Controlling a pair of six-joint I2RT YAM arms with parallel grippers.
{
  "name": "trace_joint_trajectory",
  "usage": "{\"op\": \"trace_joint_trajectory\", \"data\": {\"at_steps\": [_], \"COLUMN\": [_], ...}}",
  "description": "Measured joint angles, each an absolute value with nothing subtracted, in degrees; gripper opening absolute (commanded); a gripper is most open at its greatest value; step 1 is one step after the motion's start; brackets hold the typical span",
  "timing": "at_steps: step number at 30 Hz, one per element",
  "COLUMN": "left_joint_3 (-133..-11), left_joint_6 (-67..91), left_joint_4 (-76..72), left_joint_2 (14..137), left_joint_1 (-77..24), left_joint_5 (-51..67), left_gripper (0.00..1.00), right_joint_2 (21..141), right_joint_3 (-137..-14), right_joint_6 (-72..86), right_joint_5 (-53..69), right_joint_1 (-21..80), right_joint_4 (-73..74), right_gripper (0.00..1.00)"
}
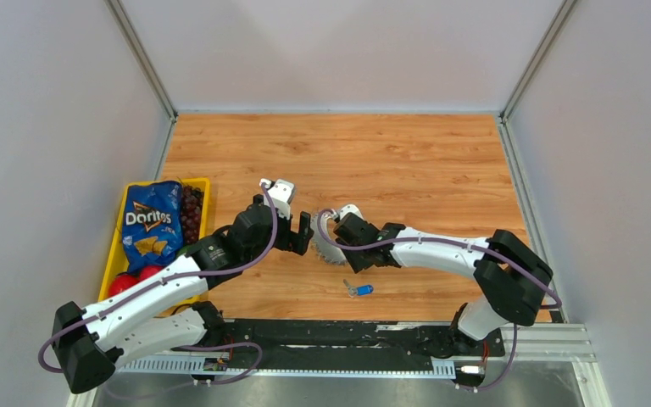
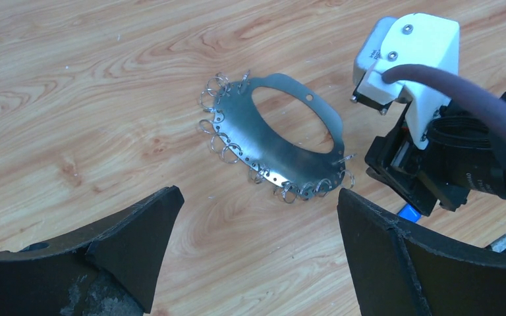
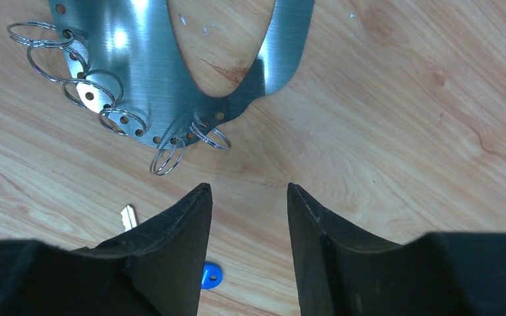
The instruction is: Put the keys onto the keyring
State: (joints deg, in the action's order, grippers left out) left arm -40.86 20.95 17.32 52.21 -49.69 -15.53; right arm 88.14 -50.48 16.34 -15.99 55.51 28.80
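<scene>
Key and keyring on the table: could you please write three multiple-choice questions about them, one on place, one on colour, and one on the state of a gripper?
1. Where does the key lie, compared with the keyring?
A. Threaded on it
B. On the table, apart from it, nearer the arm bases
C. Beyond it, farther from the arm bases

2. What colour is the tag on the key?
A. Blue
B. Red
C. Black

3. What is the state of the right gripper?
A. Shut on the key
B. Shut on the keyring
C. Open, holding nothing

Answers: 1 B, the top view shows bare wood between them. 2 A, the blue tag shows in the top view. 3 C, the right wrist view shows only table between its fingers.
</scene>
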Motion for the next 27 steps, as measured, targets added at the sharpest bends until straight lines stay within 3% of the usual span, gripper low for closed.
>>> {"op": "trace_joint_trajectory", "data": {"at_steps": [27], "left_joint_3": [-40.86], "left_joint_6": [20.91], "left_joint_4": [17.41], "left_joint_2": [52.23], "left_joint_1": [-49.63], "left_joint_5": [-16.23], "left_gripper": [1.00], "right_joint_2": [93.36], "right_joint_3": [-53.65], "right_joint_6": [11.22], "right_joint_5": [-14.55], "right_joint_1": [55.79], "right_joint_4": [24.75], "right_gripper": [0.26]}}
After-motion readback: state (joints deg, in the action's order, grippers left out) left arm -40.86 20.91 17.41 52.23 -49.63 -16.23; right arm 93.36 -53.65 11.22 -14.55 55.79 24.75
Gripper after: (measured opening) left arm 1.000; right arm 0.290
